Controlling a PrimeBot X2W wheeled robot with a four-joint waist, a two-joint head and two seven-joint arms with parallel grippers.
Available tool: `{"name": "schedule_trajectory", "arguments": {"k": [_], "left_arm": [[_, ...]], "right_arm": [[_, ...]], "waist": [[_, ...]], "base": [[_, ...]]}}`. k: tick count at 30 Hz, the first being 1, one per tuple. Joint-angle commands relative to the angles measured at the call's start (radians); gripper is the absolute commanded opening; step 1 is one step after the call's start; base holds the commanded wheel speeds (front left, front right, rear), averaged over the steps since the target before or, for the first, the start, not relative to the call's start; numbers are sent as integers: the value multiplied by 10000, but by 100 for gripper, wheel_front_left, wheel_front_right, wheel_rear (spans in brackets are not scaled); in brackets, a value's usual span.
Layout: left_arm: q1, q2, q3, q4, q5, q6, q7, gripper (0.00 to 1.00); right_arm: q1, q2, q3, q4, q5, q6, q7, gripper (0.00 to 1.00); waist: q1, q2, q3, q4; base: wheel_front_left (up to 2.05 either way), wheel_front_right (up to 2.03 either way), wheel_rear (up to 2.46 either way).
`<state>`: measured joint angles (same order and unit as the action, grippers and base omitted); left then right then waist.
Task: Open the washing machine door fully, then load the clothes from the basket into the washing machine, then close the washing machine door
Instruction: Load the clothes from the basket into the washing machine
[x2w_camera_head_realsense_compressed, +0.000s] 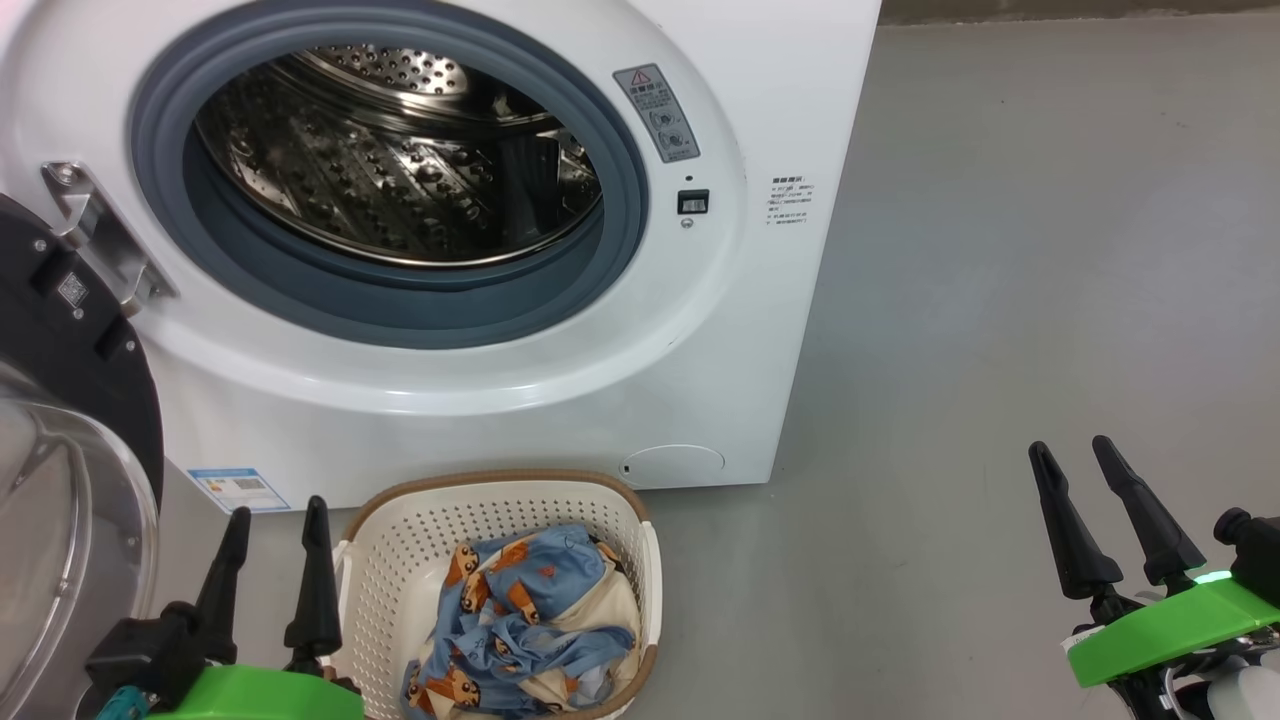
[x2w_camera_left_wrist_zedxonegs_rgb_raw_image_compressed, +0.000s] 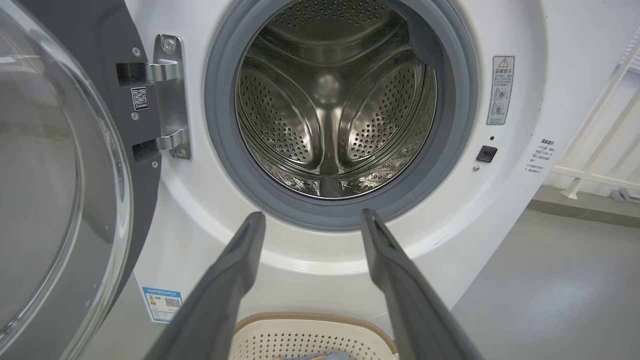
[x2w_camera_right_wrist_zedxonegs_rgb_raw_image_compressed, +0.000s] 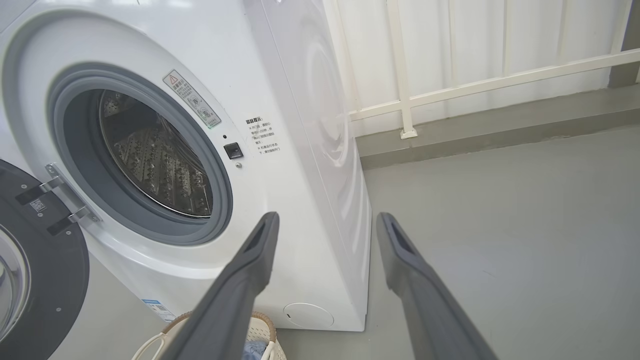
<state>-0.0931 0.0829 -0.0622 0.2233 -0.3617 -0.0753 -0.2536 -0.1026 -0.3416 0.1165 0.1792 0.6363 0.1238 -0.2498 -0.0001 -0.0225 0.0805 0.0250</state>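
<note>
Left gripper (x2w_camera_head_realsense_compressed: 279, 506) and right gripper (x2w_camera_head_realsense_compressed: 1071, 444) both have their fingers spread wide and hold nothing. Just to the right of the left gripper sits the basket (x2w_camera_head_realsense_compressed: 420, 540) on the floor (x2w_camera_head_realsense_compressed: 1000, 300), with the clothes (x2w_camera_head_realsense_compressed: 530, 600) heaped inside it. To that gripper's left, the washing machine door (x2w_camera_head_realsense_compressed: 70, 350) stands swung open on its hinge (x2w_camera_head_realsense_compressed: 100, 235). Ahead of its fingertips, beyond the basket, the washing machine (x2w_camera_head_realsense_compressed: 500, 385) shows its steel drum (x2w_camera_head_realsense_compressed: 400, 170). The right gripper hangs over the floor, well apart from the basket, which lies off to its left.
</note>
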Motion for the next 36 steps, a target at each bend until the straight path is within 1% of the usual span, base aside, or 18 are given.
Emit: {"name": "schedule_trajectory", "arguments": {"k": [1, 17, 28, 36], "left_arm": [[-356, 110, 354, -196, 86, -66, -82, 100], [-476, 34, 282, -284, 219, -57, -82, 100], [-829, -52, 120, -219, 346, -31, -82, 100], [-1222, -62, -28, 278, 440, -64, -82, 100]], "right_arm": [[-219, -223, 203, -195, 121, 69, -120, 100], [-389, -304, 322, -249, 213, 69, -120, 100], [-749, -440, 509, -318, 353, 69, -120, 100], [-1008, -527, 732, -330, 476, 69, -120, 100]], "waist": [[1, 0, 9, -3], [1, 0, 514, -136], [1, 0, 1427, -438], [1, 0, 2094, -674]], "base": [[0, 0, 0], [0, 0, 0], [0, 0, 0], [0, 0, 0]]}}
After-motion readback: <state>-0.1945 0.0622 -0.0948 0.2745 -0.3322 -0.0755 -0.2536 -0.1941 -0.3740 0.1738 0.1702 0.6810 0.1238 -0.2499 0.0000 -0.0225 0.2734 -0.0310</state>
